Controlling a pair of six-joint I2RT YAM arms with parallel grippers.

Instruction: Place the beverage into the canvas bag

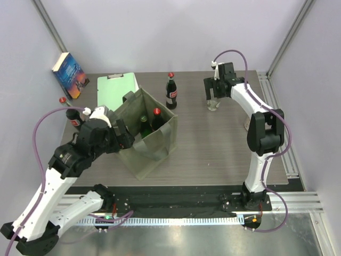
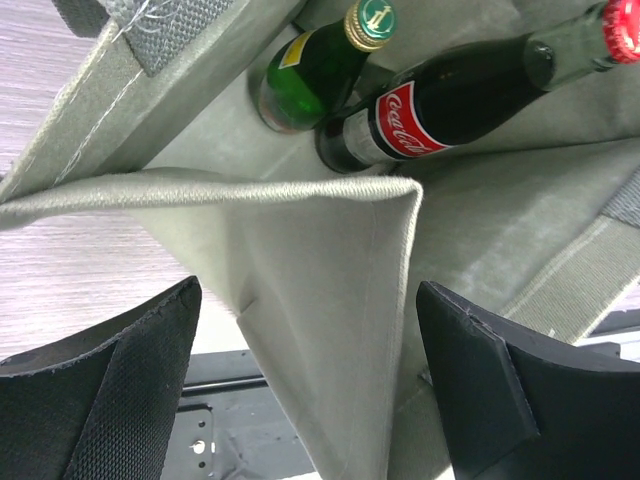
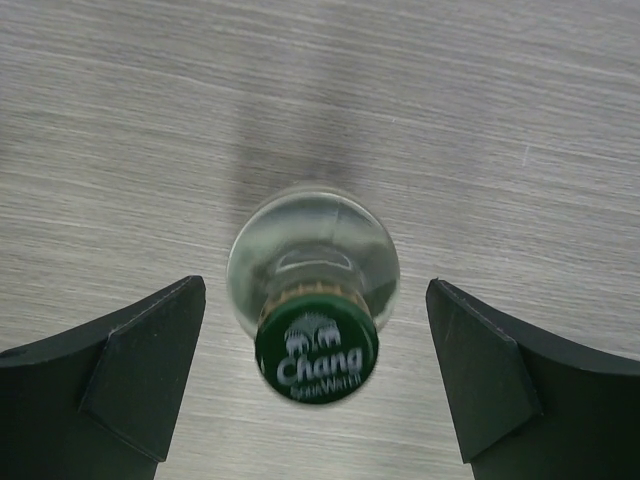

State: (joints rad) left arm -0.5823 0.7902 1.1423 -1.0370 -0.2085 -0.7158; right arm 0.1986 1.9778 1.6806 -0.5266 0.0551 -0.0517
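Observation:
The olive-grey canvas bag [image 1: 154, 149] stands left of the table's middle. Inside it are a green bottle [image 2: 310, 70] and a cola bottle [image 2: 440, 105] with a red cap. My left gripper [image 2: 308, 292] is open, its fingers either side of the bag's near-left corner fold [image 2: 330, 300] without pressing it. At the back right, a clear glass beverage bottle [image 3: 312, 262] with a green Chang cap [image 3: 317, 357] stands upright on the table. My right gripper [image 3: 315, 300] hovers just above it, open, one finger on each side of the cap and apart from it.
Another cola bottle [image 1: 171, 92] stands behind the bag, and a dark bottle [image 1: 74, 118] stands by the left arm. A mint-green clipboard [image 1: 114, 89] lies at the back left. Beyond it, a book [image 1: 70, 75] leans on the wall near a red cap [image 1: 62, 100].

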